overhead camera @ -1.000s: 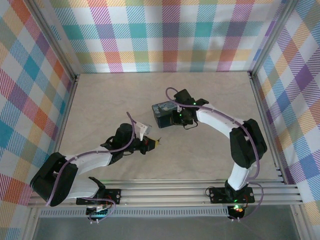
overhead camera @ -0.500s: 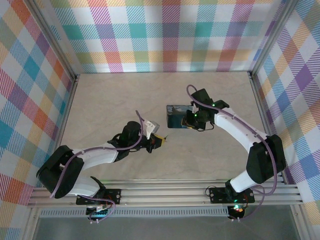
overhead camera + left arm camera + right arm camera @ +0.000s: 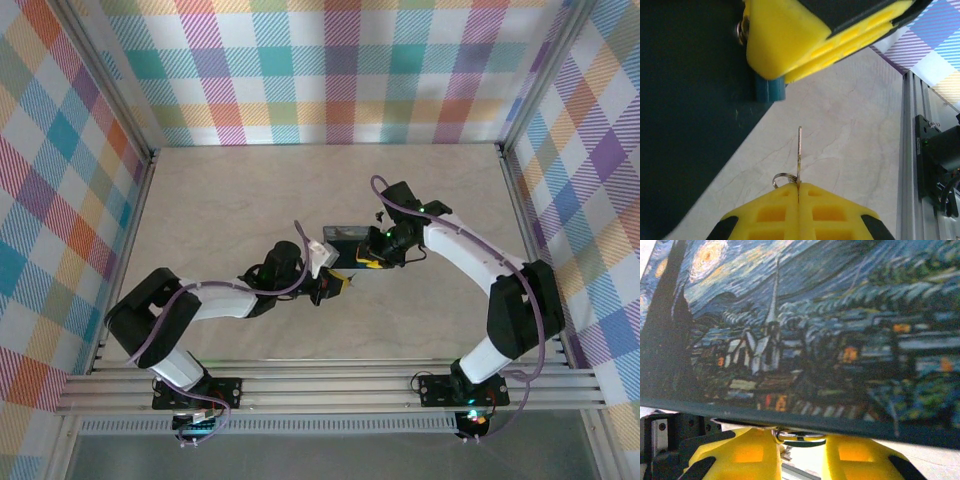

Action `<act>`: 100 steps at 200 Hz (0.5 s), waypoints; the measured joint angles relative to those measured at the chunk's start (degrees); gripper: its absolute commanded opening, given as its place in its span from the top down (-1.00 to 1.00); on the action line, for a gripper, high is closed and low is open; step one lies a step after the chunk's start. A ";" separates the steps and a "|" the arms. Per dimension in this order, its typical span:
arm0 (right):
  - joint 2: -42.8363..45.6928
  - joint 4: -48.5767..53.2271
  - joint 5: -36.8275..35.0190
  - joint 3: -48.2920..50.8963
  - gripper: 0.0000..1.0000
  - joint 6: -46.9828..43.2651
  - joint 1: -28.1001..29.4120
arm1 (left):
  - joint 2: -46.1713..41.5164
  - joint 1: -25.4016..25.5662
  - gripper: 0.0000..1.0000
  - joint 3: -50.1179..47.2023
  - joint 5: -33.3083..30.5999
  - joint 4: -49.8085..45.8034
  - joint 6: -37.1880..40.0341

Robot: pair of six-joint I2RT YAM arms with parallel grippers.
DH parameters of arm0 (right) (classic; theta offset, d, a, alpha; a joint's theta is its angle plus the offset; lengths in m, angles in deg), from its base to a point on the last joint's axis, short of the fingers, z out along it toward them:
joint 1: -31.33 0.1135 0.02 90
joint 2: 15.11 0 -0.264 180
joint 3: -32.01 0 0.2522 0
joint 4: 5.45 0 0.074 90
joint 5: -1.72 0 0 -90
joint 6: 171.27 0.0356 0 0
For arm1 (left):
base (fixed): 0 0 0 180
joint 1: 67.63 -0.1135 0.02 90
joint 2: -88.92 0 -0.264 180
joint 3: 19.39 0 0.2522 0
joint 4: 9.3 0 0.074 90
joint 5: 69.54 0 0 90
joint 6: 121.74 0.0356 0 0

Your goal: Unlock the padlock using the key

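The left gripper (image 3: 799, 186) is pinched tight on the key (image 3: 799, 150), its blade pointing at, not yet touching, the padlock (image 3: 690, 100) that the right gripper (image 3: 368, 260) clamps above the table (image 3: 850, 125), so I'd say both are in hand, with insertion and turning left to do.

Over the middle of the desk (image 3: 220, 200), a little to the right, the padlock (image 3: 345, 237) is turned on edge and clamped between the right fingers (image 3: 747, 450), which meet it at its right side. Just in front of it, toward the arm bases and slightly left, the left fingers (image 3: 770, 215) pinch the key (image 3: 800, 150). The key's blade points away from those fingers toward the padlock, near it but apart, with bare desk between them.
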 measured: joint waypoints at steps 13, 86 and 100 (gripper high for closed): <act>-0.15 -0.02 0.42 0.00 1.00 0.35 -0.04 | 1.05 0.00 1.00 0.13 -0.04 1.53 -0.52; -0.42 -1.05 1.31 0.00 1.00 1.14 -0.74 | 5.44 0.00 1.00 0.02 -1.97 7.89 -3.69; -0.42 -1.09 1.31 0.00 1.00 1.16 -0.74 | 5.53 0.00 1.00 -0.20 -2.58 9.29 -4.39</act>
